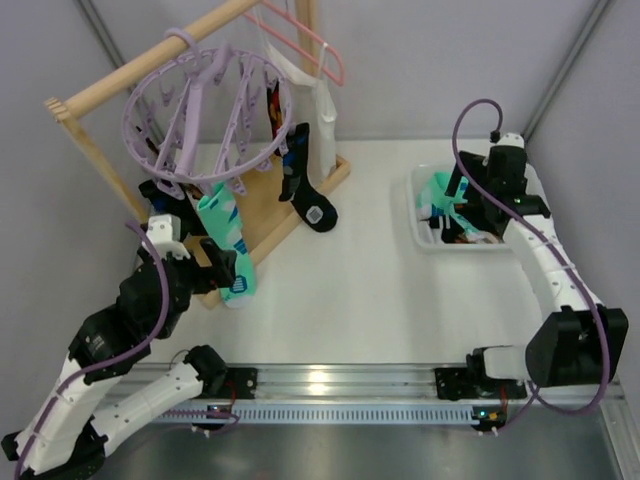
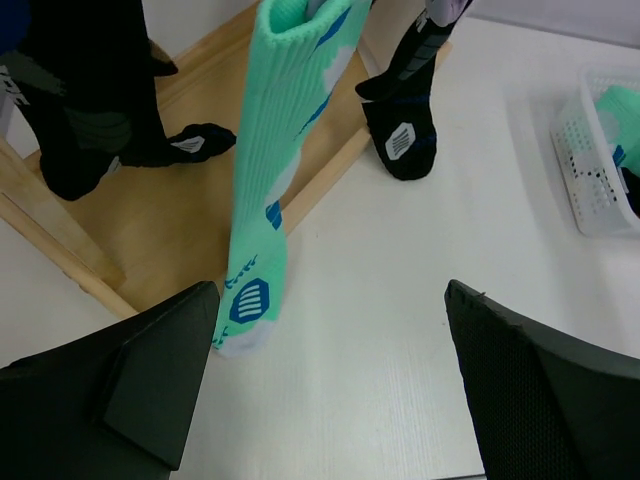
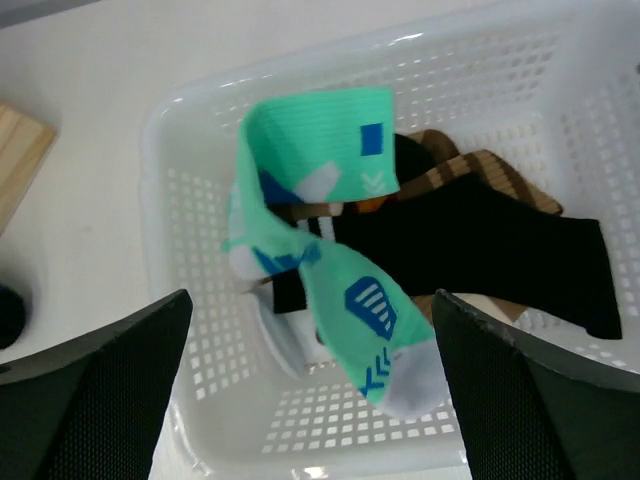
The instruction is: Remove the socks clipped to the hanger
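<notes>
— What is shown from above?
— The hanger (image 1: 190, 125) is hung on a wooden rail (image 1: 130, 75), with a mint sock (image 1: 228, 240) and a black sock (image 1: 310, 195) clipped beneath. The left tool (image 1: 222, 268) is held beside the mint sock, and the right tool (image 1: 458, 205) over a white basket (image 1: 418, 235).
— From the left wrist?
— The fingers are spread wide and nothing is gripped. The mint sock's toe is seen near the surface (image 2: 400, 330).
— The right wrist?
— Equally wide. A second mint sock (image 3: 330, 240), a second black sock (image 3: 480, 245) and a brown striped sock (image 3: 505, 178) are seen in the basket, apparently free of the fingers.
</notes>
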Tool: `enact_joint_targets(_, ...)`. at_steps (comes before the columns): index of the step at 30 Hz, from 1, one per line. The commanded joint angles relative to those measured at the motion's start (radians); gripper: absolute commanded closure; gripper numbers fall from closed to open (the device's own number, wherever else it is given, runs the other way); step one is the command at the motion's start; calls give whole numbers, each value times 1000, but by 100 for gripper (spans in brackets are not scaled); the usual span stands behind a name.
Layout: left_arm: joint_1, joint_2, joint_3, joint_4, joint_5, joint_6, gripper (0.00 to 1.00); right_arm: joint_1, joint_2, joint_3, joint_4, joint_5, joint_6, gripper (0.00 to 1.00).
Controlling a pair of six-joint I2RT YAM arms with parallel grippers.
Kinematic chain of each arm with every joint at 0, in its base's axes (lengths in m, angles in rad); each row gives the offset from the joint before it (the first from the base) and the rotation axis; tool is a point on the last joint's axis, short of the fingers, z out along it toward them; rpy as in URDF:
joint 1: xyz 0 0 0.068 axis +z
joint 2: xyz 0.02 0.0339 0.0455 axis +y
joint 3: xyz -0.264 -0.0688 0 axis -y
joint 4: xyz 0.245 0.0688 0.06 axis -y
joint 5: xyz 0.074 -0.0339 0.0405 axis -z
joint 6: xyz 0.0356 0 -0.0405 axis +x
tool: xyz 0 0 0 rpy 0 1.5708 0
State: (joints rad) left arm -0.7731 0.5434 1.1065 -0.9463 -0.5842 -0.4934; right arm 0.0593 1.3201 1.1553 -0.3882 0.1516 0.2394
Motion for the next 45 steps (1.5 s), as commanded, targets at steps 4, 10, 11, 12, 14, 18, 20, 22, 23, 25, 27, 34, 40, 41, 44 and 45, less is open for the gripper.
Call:
enact_joint_targets(4, 0, -129, -144, 197, -107, 15, 2, 221, -205, -156, 367, -312, 5, 1)
enact_joint_targets(10, 1, -198, -166, 199, -198, 4, 2, 657, -121, -335, 851, -357, -49, 0)
enact_joint_targets(11, 1, -201, -171, 198, -192, 1, 2, 747, -86, -321, 867, -322, -95, 1)
enact_joint_targets(12, 1, -200, -175, 199, -187, -4, 2, 789, -50, -283, 879, -282, -116, 1)
enact_joint_targets(14, 1, -194, -188, 198, -183, -10, 2, 870, 48, -246, 922, -207, -130, 0)
enact_joint_targets(18, 8, -188, -195, 196, -172, -7, 2, 864, 174, -142, 937, -181, -150, 1)
enact_joint_targets(20, 9, -194, -201, 196, -166, -2, 2, 796, 215, -131, 953, -214, -121, 1)
enact_joint_targets(22, 9, -197, -203, 198, -154, -2, 2, 736, 258, -117, 956, -334, -130, 0)
enact_joint_targets(23, 11, -197, -204, 198, -152, -2, 2, 673, 281, -102, 948, -383, -133, 1)
enact_joint_targets(25, 11, -198, -204, 198, -149, -2, 2, 610, 361, -43, 936, -561, -141, 1)
enact_joint_targets(27, 12, -195, -204, 198, -149, -1, 2, 530, 413, 21, 921, -690, -155, 1)
enact_joint_targets(34, 17, -183, -206, 198, -140, 4, 2, 473, 654, 291, 711, -857, -353, 3)
enact_joint_targets(40, 21, -163, -206, 198, -131, 10, 2, 458, 815, 434, 735, -928, -326, 8)
enact_joint_targets(41, 21, -157, -206, 198, -131, 12, 2, 459, 829, 440, 759, -946, -307, 10)
enact_joint_targets(44, 24, -151, -204, 198, -128, 12, 2, 465, 860, 411, 888, -963, -246, 21)
enact_joint_targets(45, 28, -148, -206, 198, -125, 12, 2, 471, 872, 405, 911, -963, -206, 24)
